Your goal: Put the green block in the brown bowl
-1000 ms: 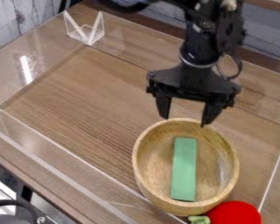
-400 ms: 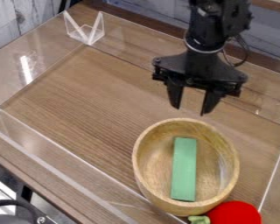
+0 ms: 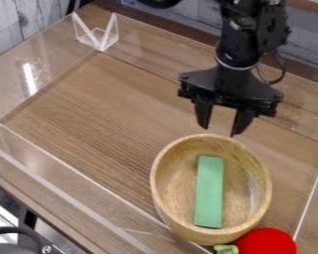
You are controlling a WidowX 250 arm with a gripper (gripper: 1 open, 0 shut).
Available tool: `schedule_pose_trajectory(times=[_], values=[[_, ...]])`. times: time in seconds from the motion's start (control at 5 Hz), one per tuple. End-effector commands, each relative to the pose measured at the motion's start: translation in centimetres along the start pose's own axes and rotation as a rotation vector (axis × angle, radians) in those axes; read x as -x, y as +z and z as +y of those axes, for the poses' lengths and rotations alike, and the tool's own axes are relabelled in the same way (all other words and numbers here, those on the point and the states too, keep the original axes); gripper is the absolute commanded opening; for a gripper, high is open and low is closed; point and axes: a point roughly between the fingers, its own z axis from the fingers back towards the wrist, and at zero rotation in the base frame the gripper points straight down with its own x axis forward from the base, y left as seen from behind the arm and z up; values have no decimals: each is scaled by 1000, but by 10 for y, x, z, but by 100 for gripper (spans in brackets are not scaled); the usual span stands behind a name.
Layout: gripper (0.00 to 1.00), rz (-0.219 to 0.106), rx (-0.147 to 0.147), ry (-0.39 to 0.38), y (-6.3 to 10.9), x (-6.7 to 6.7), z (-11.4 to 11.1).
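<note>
The green block lies flat inside the brown bowl, lengthwise along the bowl's floor. The bowl stands at the front right of the wooden table. My gripper hangs just behind the bowl's far rim, pointing down. Its two black fingers stand apart with nothing between them, so it is open. It touches neither the bowl nor the block.
A red round toy with green leaves sits at the bowl's front right edge. Clear acrylic walls fence the table, and a small clear stand is at the back left.
The gripper has drawn back from above the bowl's rim and shifted slightly right. Its fingers have stayed apart. The block stays in the bowl.
</note>
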Motion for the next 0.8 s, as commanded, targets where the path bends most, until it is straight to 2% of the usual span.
schedule_pose_trajectory(times=[0.0, 0.2, 0.6], values=[[100, -44, 22, 23, 11, -11, -5], [100, -29, 7, 43, 3, -8, -2], [100, -10, -13, 78, -6, -3, -12]])
